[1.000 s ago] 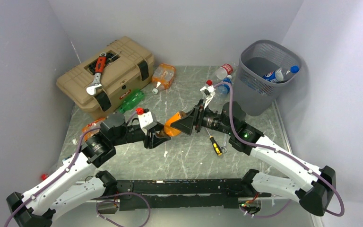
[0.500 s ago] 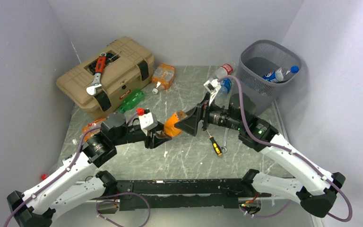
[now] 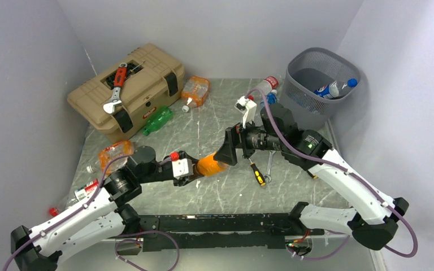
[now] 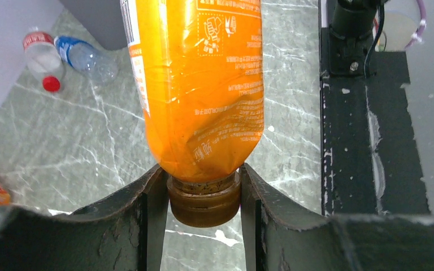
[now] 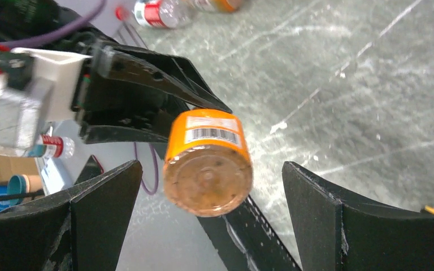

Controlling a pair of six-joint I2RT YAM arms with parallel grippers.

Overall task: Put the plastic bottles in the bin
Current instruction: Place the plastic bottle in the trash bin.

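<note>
Orange plastic bottle [image 4: 198,84] is off the table, held mid-air between the two arms.

- Left gripper [image 4: 203,186] is clenched on the bottle's neck, fingers either side just above the brown cap [image 4: 204,206].
- Right gripper [image 3: 221,153] is released, jaws spread as wide as they go and holding nothing.

Key relation: the bottle's long axis runs from the left gripper straight toward the right one, cap end at the left and base end at the right. In the right wrist view the round base faces the camera and sits in the gap between the spread fingers, apart from both.

The grey mesh bin [image 3: 302,110] stands at the far right, well apart from the bottle. It already holds a blue-labelled bottle [image 3: 332,88]. The right arm is the nearer to it, so a handover looks the likely step. For that, the right jaws must close across the body.

Change from a second ago:
- The right jaws then sat closer about the bottle's base end; they have since opened fully.
- The left arm has sunk lower, so the bottle is nearer the table top.
</note>
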